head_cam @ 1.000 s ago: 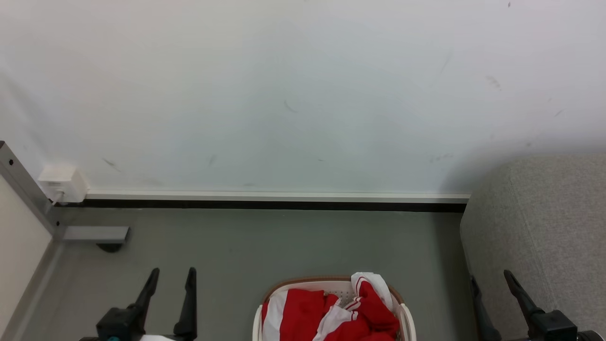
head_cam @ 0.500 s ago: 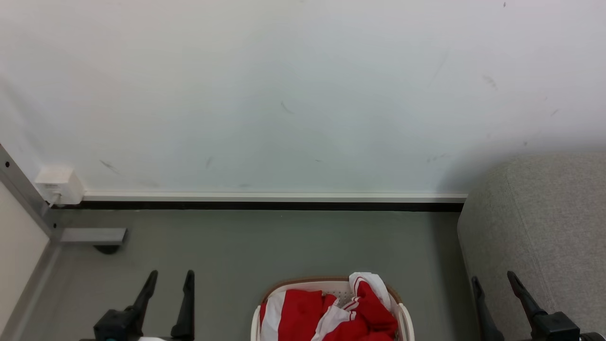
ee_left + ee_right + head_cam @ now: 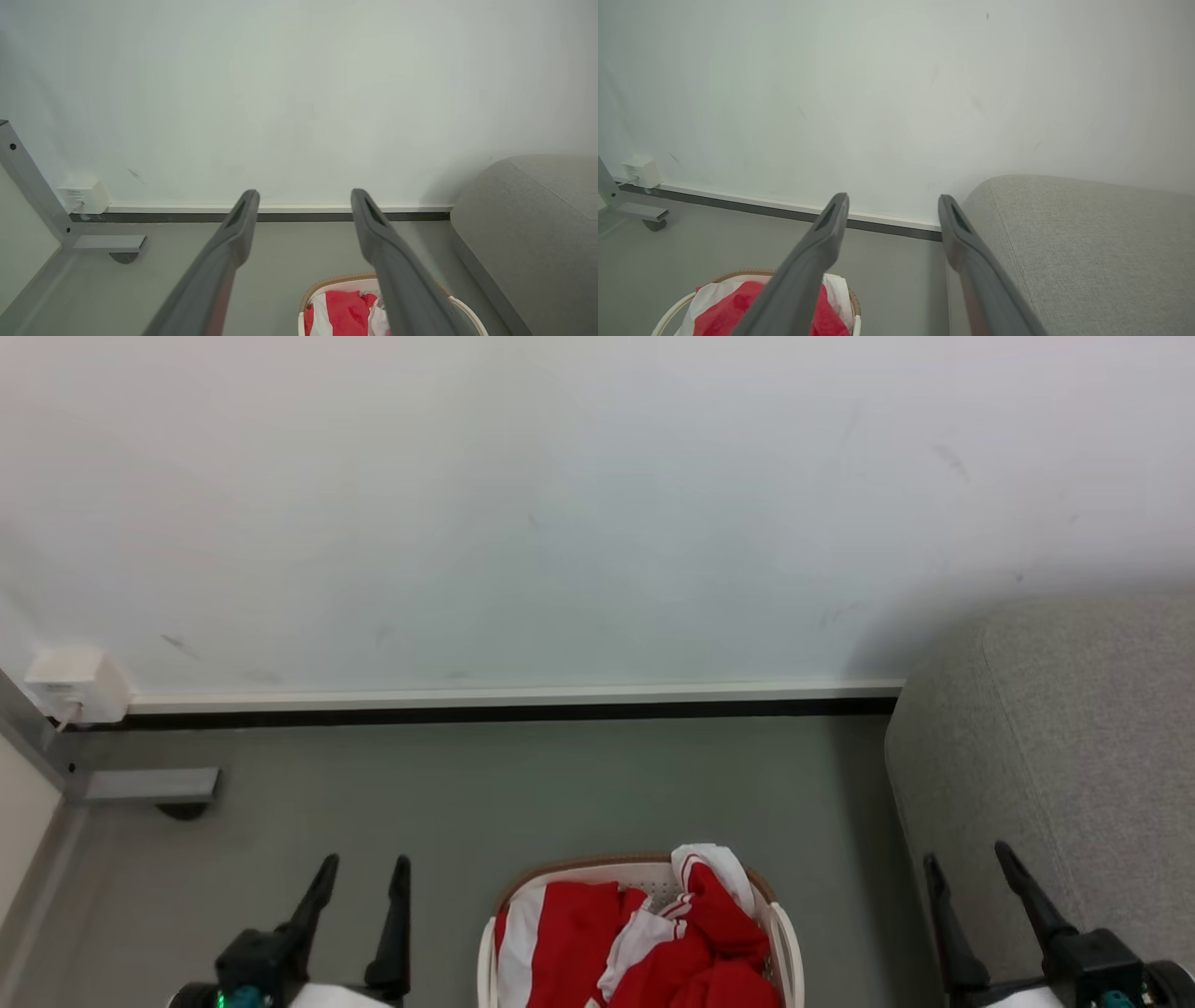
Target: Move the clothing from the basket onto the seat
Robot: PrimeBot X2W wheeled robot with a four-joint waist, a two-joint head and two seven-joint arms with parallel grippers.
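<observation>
Since a second ago the head camera has tipped and turned a little, so the skirting board [image 3: 513, 693], the wall socket box [image 3: 75, 683] and the basket [image 3: 486, 957] all sit higher and further left in the head view. Nothing on the floor [image 3: 513, 784] has itself shifted. Both sets of fingers stay spread wide apart, as they were, with nothing between them.

The left fingers [image 3: 396, 915] point up toward the wall [image 3: 560, 504] with only bare floor beyond their tips. The right fingers [image 3: 1027, 891] point the same way, and the light grey seat [image 3: 1074, 737] rises just beside and beyond them on their outer side. Whether they touch its fabric cannot be told.

The basket stands on the floor between the two pairs of fingers, level with their lower halves and apart from both. The clothing [image 3: 569, 943] is in it: red and white folds heaped up, one white-edged fold rising above the brown rim on the side nearer the right fingers.

In the left wrist view the basket [image 3: 327, 283] lies below the fingers' tips, partly behind the right-hand finger [image 3: 383, 247], with the clothing [image 3: 343, 308] showing between the two.

In the right wrist view the basket [image 3: 672, 313] and clothing [image 3: 719, 312] lie under the left-hand finger [image 3: 817, 252], while the seat [image 3: 1087, 242] spreads out past the other finger. A grey metal foot on a castor [image 3: 140, 786] stands by the wall, well beyond the left fingers.
</observation>
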